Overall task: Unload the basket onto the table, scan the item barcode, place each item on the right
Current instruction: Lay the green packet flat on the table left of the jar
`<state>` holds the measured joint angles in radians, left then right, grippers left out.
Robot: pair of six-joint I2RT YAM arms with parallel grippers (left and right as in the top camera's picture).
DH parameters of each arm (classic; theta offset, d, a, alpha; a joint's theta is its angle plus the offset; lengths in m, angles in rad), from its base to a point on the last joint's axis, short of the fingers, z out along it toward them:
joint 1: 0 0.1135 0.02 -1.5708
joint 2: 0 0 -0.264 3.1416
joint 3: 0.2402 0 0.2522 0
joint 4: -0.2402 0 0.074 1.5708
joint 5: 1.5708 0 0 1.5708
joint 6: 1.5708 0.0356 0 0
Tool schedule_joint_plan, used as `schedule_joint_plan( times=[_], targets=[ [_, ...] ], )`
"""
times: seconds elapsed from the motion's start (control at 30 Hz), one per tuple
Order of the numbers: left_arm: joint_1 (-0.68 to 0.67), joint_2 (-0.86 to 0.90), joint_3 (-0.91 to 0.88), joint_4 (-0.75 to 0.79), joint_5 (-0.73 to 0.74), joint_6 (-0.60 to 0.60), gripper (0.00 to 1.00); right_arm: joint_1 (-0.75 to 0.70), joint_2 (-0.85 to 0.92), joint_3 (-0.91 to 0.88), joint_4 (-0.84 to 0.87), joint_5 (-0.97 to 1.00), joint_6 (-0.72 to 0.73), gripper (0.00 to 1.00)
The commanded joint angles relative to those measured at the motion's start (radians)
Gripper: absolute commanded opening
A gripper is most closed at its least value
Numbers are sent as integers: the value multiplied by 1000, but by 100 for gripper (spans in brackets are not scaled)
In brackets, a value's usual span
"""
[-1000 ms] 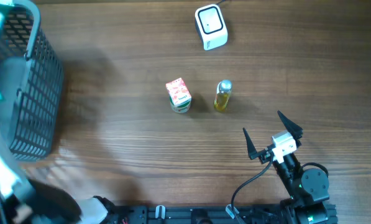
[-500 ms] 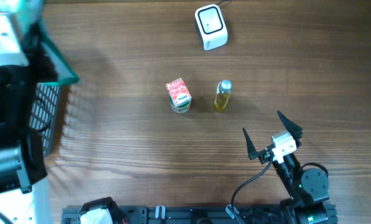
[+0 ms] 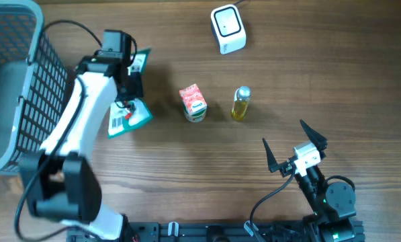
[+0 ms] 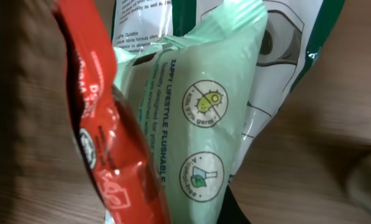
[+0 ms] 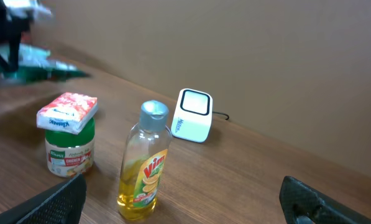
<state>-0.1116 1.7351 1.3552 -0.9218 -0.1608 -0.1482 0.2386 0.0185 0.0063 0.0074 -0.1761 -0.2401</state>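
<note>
Left gripper (image 3: 128,86) is clamped tight on the green wipes pack (image 3: 127,119), which hangs from it with the barcode label facing up. A red packet (image 4: 104,143) looks pinched in alongside. The scanner (image 3: 228,28) sits well apart from it, past the jar (image 3: 195,113). The danger: the floppy pack swings and clips that jar, or its label never meets the scanner window. Right gripper (image 3: 283,131) gapes wide, far off.

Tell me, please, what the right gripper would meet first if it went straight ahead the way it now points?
Probably the Vim bottle: it stands upright ahead of the open right gripper, slightly left of centre in its wrist view. The scanner sits farther back.
</note>
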Motion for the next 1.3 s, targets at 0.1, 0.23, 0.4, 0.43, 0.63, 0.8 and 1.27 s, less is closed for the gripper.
schedule_joint_plan(
  times=[0.1,0.23,0.4,0.43,0.63,0.8,1.27],
  targets=[
    [-35,92,-2,71,-23,35,6,-4,-4,-1,6,-5,4,100],
    [-75,94,-18,115,-69,122,5,-4,-4,-1,6,-5,5,100],
    [-74,94,-120,206,-68,114,7,-4,-4,-1,6,-5,4,100],
    [-74,94,-134,213,-68,114,14,-4,-4,-1,6,-5,4,100],
    [-74,94,-153,216,-64,114,74,-4,-4,-1,6,-5,4,100],
    [-74,9,-153,215,-65,114,77,-4,-4,-1,6,-5,4,100],
    [-74,-31,-153,151,111,89,47,-4,-4,-1,6,-5,5,100]
  ],
)
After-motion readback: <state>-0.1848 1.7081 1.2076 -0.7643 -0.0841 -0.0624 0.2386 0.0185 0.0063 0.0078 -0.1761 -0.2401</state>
